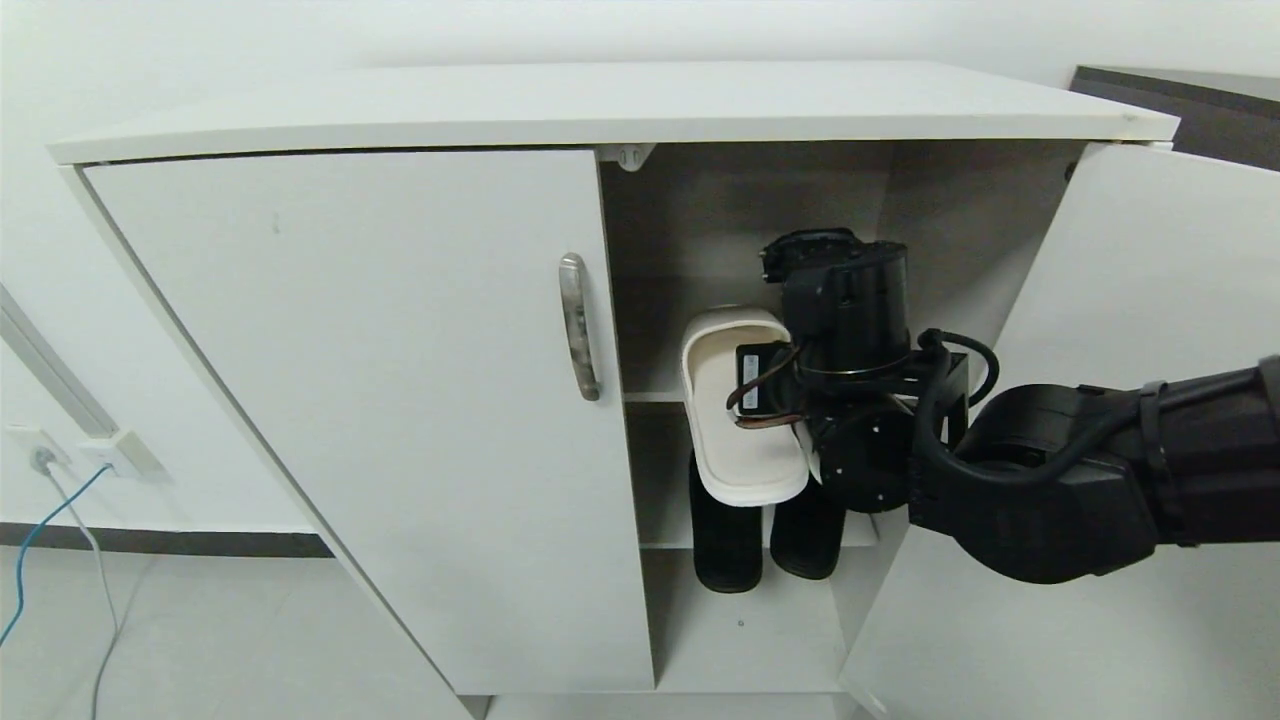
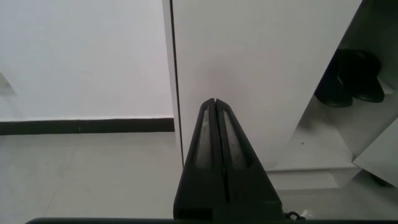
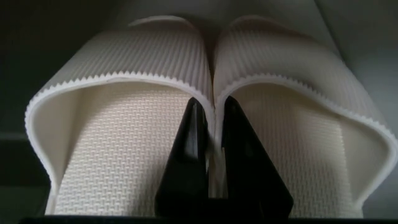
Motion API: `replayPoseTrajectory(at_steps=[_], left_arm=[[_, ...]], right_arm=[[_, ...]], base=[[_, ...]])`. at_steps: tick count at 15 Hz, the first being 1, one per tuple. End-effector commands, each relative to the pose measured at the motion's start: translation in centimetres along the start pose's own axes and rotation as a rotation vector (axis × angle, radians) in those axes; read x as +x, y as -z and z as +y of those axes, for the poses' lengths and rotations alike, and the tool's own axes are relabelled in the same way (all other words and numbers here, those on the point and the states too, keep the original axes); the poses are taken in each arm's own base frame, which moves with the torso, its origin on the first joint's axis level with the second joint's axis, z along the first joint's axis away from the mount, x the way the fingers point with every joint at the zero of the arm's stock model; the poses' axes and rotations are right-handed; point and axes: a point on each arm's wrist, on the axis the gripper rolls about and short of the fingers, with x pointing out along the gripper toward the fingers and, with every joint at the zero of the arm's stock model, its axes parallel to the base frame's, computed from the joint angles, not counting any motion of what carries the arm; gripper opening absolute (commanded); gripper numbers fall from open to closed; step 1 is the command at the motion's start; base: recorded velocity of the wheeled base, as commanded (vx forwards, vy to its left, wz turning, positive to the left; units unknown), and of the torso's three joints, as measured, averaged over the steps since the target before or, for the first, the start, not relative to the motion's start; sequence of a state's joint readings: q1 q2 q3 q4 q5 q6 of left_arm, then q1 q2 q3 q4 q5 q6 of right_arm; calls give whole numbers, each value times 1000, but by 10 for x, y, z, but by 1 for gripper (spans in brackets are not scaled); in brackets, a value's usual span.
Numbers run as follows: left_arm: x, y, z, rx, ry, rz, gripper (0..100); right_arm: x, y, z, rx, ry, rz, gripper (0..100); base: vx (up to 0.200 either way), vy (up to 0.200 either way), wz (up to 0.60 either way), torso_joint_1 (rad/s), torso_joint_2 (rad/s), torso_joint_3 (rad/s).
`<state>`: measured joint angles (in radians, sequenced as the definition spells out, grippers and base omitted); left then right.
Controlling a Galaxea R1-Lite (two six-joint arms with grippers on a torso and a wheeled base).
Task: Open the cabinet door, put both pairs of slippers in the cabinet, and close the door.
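A white cabinet stands with its left door closed and its right door swung open. A pair of white slippers hangs sole-out in the opening at the level of the middle shelf. My right gripper is shut on the touching inner walls of the white slippers. A pair of black slippers stands on the lower shelf just below. My left gripper is shut on nothing, low in front of the closed door, with the black slippers off to one side.
The closed door carries a metal handle near its inner edge. A wall socket with cables sits low on the wall to the left, the cables trailing over the floor. Dark furniture shows behind the cabinet's right corner.
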<state>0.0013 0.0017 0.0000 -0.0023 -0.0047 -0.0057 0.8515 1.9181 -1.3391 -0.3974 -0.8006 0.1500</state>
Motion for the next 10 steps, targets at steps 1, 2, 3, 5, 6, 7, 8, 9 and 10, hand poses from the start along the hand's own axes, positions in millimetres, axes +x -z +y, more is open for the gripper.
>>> replayPoseTrajectory(at_steps=[1,2,3,5,6,7,8,9,10], left_arm=[[0,0,0,-2,0,-1,0],[0,0,0,-2,0,-1,0],[0,0,0,-2,0,-1,0],[0,0,0,-2,-2,-1,0],[0,0,0,-2,-2,-1,0],[0,0,0,-3,-3,-1,0],[0,0,0,-3,-3,-1,0],[0,0,0,-3,-3,-1,0],[0,0,0,-3,-3,-1,0]], right_arm=[[12,-5,-1,13,16,-8,0],[17,-7,-1,17,23,-10,0],[25,-8,-1,23,35,-13,0],[36,-8,0,27,47,-15,0],[49,-12,0,30,56,-15,0],[57,-13,1,29,62,-10,0],[63,-14,1,29,60,-5,0],[69,-14,1,30,55,-3,0],[75,-14,1,35,53,-7,0]], base=[[0,0,0,0,0,0],[0,0,0,0,0,0],[0,0,0,0,0,0],[0,0,0,0,0,0],[0,0,0,0,0,0],[0,0,0,0,0,0],[0,0,0,0,0,0],[0,0,0,0,0,0],[0,0,0,0,0,0]])
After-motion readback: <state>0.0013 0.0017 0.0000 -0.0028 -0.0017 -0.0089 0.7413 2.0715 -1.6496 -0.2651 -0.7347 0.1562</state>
